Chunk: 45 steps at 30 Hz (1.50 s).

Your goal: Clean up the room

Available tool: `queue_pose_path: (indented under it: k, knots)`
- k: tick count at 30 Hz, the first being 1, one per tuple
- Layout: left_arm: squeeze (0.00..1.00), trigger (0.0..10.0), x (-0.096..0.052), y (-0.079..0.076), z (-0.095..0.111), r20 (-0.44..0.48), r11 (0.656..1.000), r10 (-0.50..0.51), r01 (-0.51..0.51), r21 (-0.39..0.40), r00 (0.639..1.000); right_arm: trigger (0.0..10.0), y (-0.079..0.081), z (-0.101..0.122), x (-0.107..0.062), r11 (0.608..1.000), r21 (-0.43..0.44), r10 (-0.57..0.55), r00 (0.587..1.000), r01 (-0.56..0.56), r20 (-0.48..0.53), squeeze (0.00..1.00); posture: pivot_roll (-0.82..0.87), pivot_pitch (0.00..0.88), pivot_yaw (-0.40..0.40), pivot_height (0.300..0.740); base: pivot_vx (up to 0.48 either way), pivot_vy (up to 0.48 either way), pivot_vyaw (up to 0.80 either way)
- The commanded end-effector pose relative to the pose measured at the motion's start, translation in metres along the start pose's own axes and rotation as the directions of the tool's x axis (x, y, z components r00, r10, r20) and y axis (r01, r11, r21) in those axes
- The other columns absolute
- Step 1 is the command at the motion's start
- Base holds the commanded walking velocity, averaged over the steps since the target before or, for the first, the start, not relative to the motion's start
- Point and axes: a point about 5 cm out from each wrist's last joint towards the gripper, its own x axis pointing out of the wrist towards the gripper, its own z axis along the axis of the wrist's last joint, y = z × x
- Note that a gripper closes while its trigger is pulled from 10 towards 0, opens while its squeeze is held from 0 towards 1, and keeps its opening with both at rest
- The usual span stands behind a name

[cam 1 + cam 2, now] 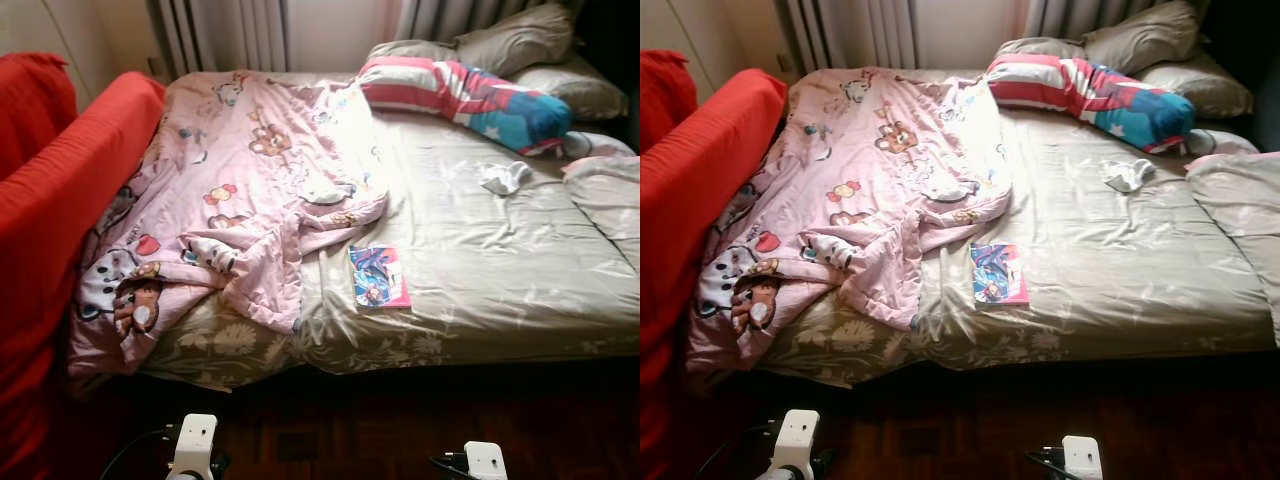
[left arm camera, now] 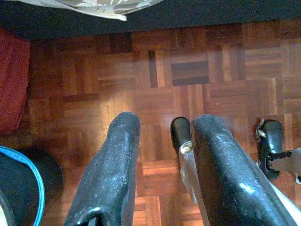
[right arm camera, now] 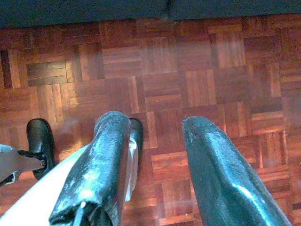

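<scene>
- An unmade bed (image 1: pixel 480 290) with a beige sheet fills the bedroom ahead, above dark parquet floor (image 2: pixel 155 94), a red sofa (image 1: pixel 60 200) pressed to its side.
- A rumpled pink cartoon blanket (image 1: pixel 240 190) lies well ahead of the left gripper (image 2: pixel 162 132), spilling over the bed's near edge.
- A colourful book (image 1: pixel 378 276) rests near that edge, ahead of and between both grippers.
- A striped pillow (image 1: pixel 450 95) and a small white cloth (image 1: pixel 505 177) lie farther off, beyond the right gripper (image 3: pixel 155 129).
- Both grippers hang low over the floor, fingers spread, holding nothing.
</scene>
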Motion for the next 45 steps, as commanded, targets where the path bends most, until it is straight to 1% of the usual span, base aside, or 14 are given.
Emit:
queue_pose_path:
  k: [1,6,13,17,18,20,27,31,32,33,35,38,42,45]
  knots:
    - [0.0,10.0,-0.001,0.0,-0.006,-0.023,1.0,-0.006,0.006,0.009,1.0,10.0,-0.003,-0.006,-0.002,1.0,0.013,-0.007,1.0,0.007,-0.012,0.0,-0.02,0.12,-0.008,0.74,0.0,0.0,0.0]
    - [0.0,10.0,-0.001,-0.001,-0.004,-0.019,1.0,-0.011,0.011,0.013,1.0,10.0,-0.005,-0.007,-0.002,1.0,0.008,-0.008,1.0,0.008,-0.013,0.0,-0.01,0.125,-0.008,0.74,0.0,0.0,0.0]
    - [0.0,10.0,0.0,-0.002,-0.004,-0.019,1.0,-0.014,0.014,0.019,1.0,10.0,-0.004,-0.005,-0.002,1.0,-0.008,-0.002,1.0,0.002,-0.004,0.0,-0.01,0.13,-0.006,0.74,0.264,0.0,0.0]
    - [0.0,10.0,0.0,-0.001,-0.003,-0.014,1.0,-0.015,0.015,0.017,1.0,10.0,0.007,0.0,0.0,1.0,0.0,0.016,1.0,-0.016,0.009,0.0,-0.01,0.132,-0.004,0.74,0.332,0.0,0.4]
    - [0.0,10.0,0.0,-0.001,-0.003,-0.014,1.0,-0.015,0.015,0.017,1.0,10.0,0.007,0.0,0.0,1.0,0.0,0.016,1.0,-0.016,0.009,0.0,-0.01,0.132,-0.004,0.74,0.349,0.0,0.8]
    - [0.0,10.0,0.0,-0.002,-0.002,-0.011,1.0,-0.018,0.018,0.019,1.0,10.0,0.024,0.006,0.003,0.999,0.033,0.029,0.999,-0.03,0.025,0.0,-0.01,0.135,-0.003,0.74,0.371,0.0,0.0]
    - [0.0,10.0,0.0,-0.004,-0.002,-0.01,1.0,-0.021,0.022,0.02,1.0,10.0,0.034,0.011,0.004,0.997,0.056,0.045,0.998,-0.048,0.052,0.0,-0.02,0.142,-0.003,0.74,0.29,0.0,0.0]
    - [0.0,10.0,0.0,-0.004,-0.002,-0.011,0.999,-0.025,0.025,0.02,1.0,10.0,0.03,0.008,0.003,0.998,0.047,0.047,0.997,-0.05,0.054,0.0,-0.02,0.142,-0.003,0.74,0.289,0.0,0.0]
    - [0.0,10.0,0.0,-0.004,-0.001,-0.01,0.999,-0.025,0.025,0.02,1.0,10.0,0.023,0.006,0.002,0.998,0.043,0.044,0.998,-0.046,0.053,0.0,-0.02,0.143,-0.003,0.74,0.289,0.0,0.0]
    - [0.0,10.0,0.0,-0.004,-0.001,-0.01,0.999,-0.025,0.025,0.02,1.0,10.0,0.023,0.006,0.002,0.998,0.043,0.044,0.998,-0.046,0.053,0.0,-0.02,0.143,-0.003,0.74,0.289,0.0,0.0]
    - [0.0,10.0,0.0,-0.003,-0.001,-0.007,1.0,-0.025,0.025,0.018,1.0,10.0,0.009,0.003,0.0,0.998,0.046,0.03,0.998,-0.032,0.047,0.0,-0.02,0.144,-0.004,0.74,0.287,0.0,0.0]
    - [0.0,10.0,0.0,-0.003,0.0,-0.004,0.999,-0.026,0.026,0.019,1.0,10.0,0.001,0.002,-0.001,0.998,0.051,0.02,0.999,-0.023,0.042,0.0,-0.02,0.143,-0.004,0.74,0.289,0.0,0.0]
    - [0.0,10.0,0.0,-0.004,0.0,-0.002,0.999,-0.028,0.028,0.018,1.0,10.0,-0.005,0.004,0.0,0.998,0.069,0.01,0.999,-0.013,0.04,0.0,-0.02,0.141,-0.004,0.74,0.29,0.0,0.0]
    - [0.0,10.0,0.0,-0.004,0.0,0.0,0.999,-0.03,0.03,0.022,1.0,10.0,-0.004,0.009,0.001,0.997,0.081,0.009,0.999,-0.013,0.048,0.0,-0.02,0.139,-0.004,0.74,0.251,0.0,0.0]
